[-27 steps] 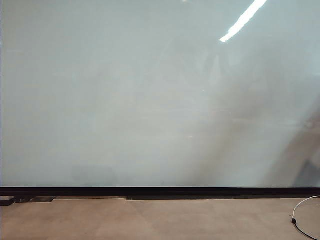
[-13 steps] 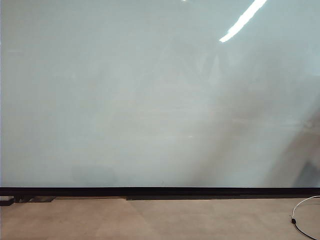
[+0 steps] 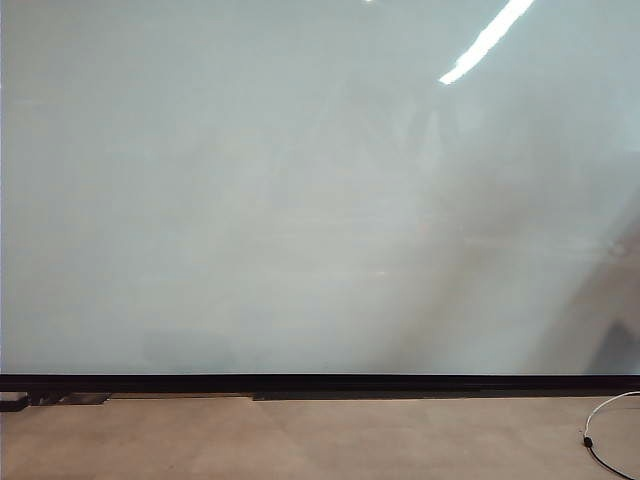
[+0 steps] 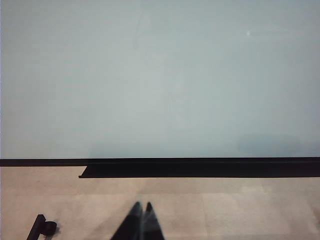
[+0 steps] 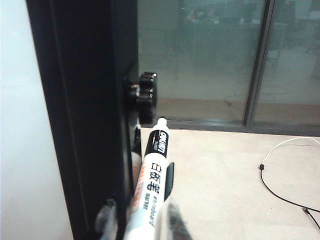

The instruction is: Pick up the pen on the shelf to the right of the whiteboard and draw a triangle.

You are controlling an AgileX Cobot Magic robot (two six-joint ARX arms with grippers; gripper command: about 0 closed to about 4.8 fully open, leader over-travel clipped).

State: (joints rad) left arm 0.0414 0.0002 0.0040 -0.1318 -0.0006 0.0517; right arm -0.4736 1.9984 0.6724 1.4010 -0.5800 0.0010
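The whiteboard [image 3: 300,200] fills the exterior view, and neither gripper shows there. No triangle shows on it. In the right wrist view the pen [image 5: 152,175], white with black print and a black clip, stands up beside the board's black side frame [image 5: 85,100]. My right gripper [image 5: 140,212] is open around its barrel, and its blurred fingertips [image 5: 173,215] stand a little off the pen on each side. The shelf under the pen is hidden. My left gripper [image 4: 142,206] is shut and empty, low in front of the whiteboard [image 4: 160,75].
A black knob [image 5: 142,92] sticks out of the side frame above the pen. A thin black tray [image 4: 200,170] runs under the board's bottom edge. A cable [image 5: 280,170] lies on the beige floor at the right. A small black part [image 4: 42,227] sits near the left gripper.
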